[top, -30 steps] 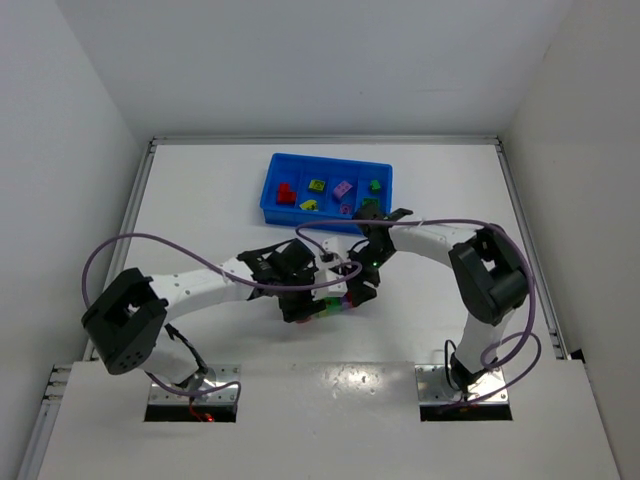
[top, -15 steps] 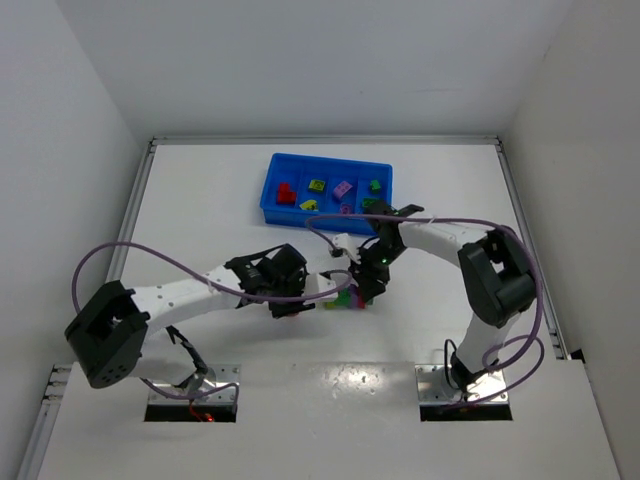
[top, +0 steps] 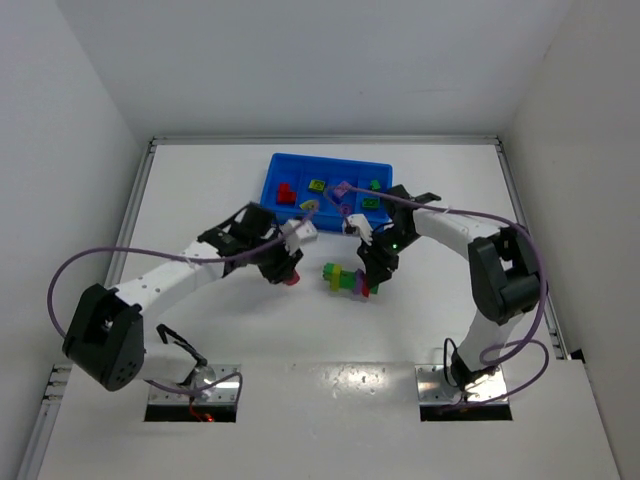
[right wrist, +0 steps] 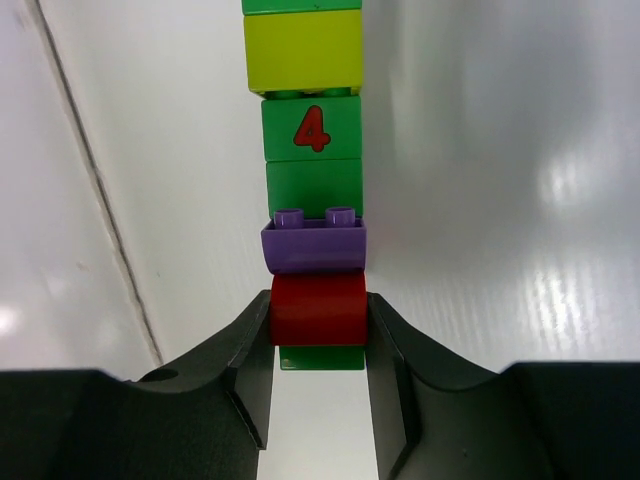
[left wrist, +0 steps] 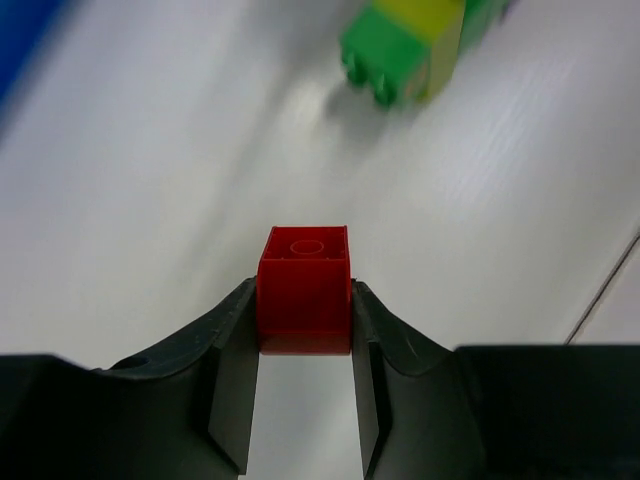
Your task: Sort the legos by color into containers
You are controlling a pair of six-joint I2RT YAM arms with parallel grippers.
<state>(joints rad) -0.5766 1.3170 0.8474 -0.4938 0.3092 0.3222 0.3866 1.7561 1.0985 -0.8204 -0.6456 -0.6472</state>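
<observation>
- Clenched on one loose red brick [left wrist: 304, 268]: the left pincer [left wrist: 303, 300], both fingers pressed to the brick's side faces. From above, hanging just short of the blue tray [top: 268, 200], by its near-left corner and left of the strip.
- Grasping the strip [right wrist: 311, 128]: the right pincer [right wrist: 318, 312], closed on the red piece at the near end. Purple, green, yellow and more green lined up beyond it, with one further green under the red.
- Long axis of the strip: straight out from the right pincer, in line with the fingers. From above, roughly left-right across the worktop [top: 200, 180] and a little slanted, free green end toward the left arm [top: 170, 275].
- Studs of the purple brick [right wrist: 313, 247] pointing along that axis, away from the fingers, so a stack lying on its side. Resting on the worktop or just lifted: cannot tell.
- Risk: a long lever held by its last brick only. Likely result of any quick swing: a twist in the fingers or a popped joint, with bricks scattered.
- Risk: strip not yet split by colour. If dropped whole into one compartment, a wrong sort.
- Risk: both arms crowded in front of the tray. Best to carry the red brick to the leftmost compartment [top: 280, 178], home of the other reds, only with the right arm [top: 445, 228] kept clear.
</observation>
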